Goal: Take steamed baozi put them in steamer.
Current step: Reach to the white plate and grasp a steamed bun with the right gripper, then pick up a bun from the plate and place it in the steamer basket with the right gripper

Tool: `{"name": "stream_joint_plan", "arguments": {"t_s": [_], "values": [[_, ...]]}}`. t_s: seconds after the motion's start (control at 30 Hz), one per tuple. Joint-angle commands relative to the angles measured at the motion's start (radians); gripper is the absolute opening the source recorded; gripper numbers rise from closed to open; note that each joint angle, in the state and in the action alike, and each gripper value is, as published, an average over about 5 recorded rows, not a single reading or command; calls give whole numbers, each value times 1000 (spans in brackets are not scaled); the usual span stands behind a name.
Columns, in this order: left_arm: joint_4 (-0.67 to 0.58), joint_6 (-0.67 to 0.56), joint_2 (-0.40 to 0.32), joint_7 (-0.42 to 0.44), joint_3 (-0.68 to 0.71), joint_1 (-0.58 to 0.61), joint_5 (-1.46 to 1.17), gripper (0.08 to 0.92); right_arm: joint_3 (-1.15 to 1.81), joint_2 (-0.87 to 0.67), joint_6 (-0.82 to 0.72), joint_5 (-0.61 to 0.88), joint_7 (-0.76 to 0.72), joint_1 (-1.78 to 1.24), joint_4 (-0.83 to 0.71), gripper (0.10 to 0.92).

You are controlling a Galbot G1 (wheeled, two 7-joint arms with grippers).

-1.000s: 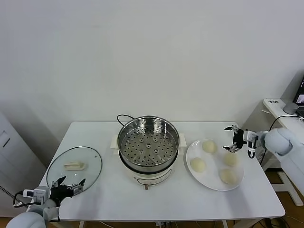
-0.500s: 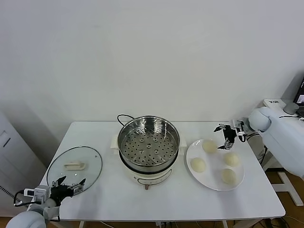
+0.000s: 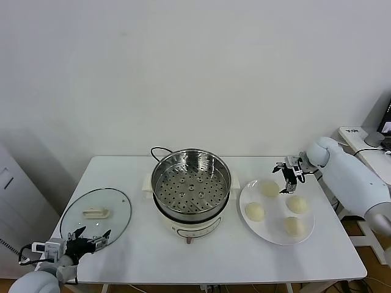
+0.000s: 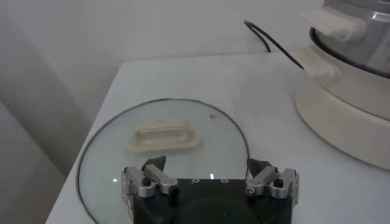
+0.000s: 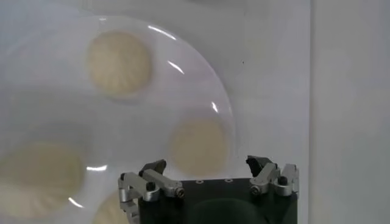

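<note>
Several cream-white baozi lie on a white plate (image 3: 276,207) right of the steamer (image 3: 190,189), a shiny perforated pot on a white base. My right gripper (image 3: 287,174) hovers open and empty over the plate's far edge, just right of the rear baozi (image 3: 269,188). In the right wrist view one baozi (image 5: 198,146) sits just ahead of the right gripper (image 5: 207,165), with another baozi (image 5: 119,64) farther off. My left gripper (image 3: 88,238) waits open at the table's front left corner. In the left wrist view the left gripper (image 4: 207,165) is empty over the lid.
A round glass lid (image 3: 96,213) with a white handle (image 4: 163,135) lies flat left of the steamer (image 4: 353,55). A black cord (image 3: 157,150) trails behind the pot. The table's right edge is close to the plate; a desk (image 3: 366,137) stands beyond.
My right gripper has moved left and toward the back, from above the plate's right side to its far edge. The left arm has not moved.
</note>
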Motion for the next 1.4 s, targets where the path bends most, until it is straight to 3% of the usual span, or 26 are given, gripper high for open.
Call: {"name": "stream_joint_plan", "arguments": {"t_s": [0.03, 0.3, 0.57, 0.67, 1.07, 1.23, 1.4], "values": [[-1, 0, 3, 2, 1, 1, 0, 823, 38, 62, 20, -47, 49, -20, -82, 823], [-7, 0, 3, 1, 2, 4, 0, 823, 50, 80, 14, -65, 23, -22, -97, 744], [-9, 0, 3, 1, 2, 6, 0, 823, 54, 73, 8, -62, -12, -25, -87, 544], [-9, 0, 3, 1, 2, 6, 0, 823, 54, 73, 5, -58, -25, -25, -87, 507], [-13, 3, 4, 0, 5, 4, 0, 823, -96, -10, 11, 60, -76, 99, 29, 492], [-22, 5, 3, -1, 3, 8, 1, 823, -228, -47, 127, 193, -156, 282, 92, 492], [-25, 5, 7, -1, 1, 9, 2, 823, -281, -8, 289, 225, -226, 460, 87, 498]]}}
